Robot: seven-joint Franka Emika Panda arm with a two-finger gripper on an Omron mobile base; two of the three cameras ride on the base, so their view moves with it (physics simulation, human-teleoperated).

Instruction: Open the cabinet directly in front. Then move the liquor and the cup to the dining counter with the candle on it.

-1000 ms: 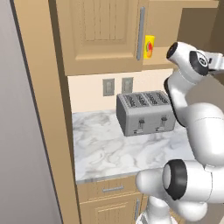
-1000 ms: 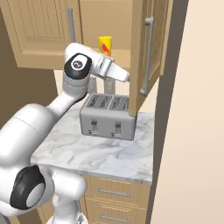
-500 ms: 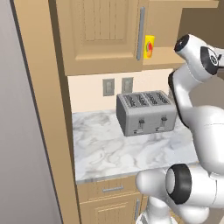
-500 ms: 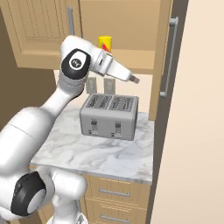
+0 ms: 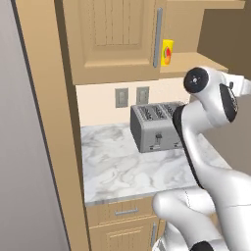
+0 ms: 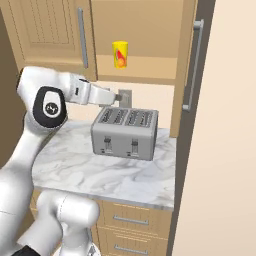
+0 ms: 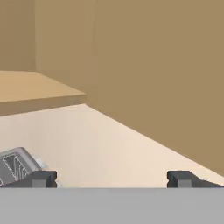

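Observation:
The cabinet has its left door closed and its right door swung wide, seen edge-on with its silver bar handle. On the exposed shelf stands the yellow cup with a red-orange mark. My gripper hangs below that shelf, out in front of the toaster, apart from the door and the cup. In the hand view its two dark fingertips stand far apart with nothing between them, so the gripper is open. The liquor, the dining counter and the candle are out of view.
A silver four-slot toaster sits on the short marble counter under the cabinet. Wall outlets sit behind it. A tall wood panel bounds the left; drawers lie below the counter edge.
The right cabinet door has swung further open to the right. My hand has left the door and dropped from shelf height to a place in front of the toaster. The jaws stayed open.

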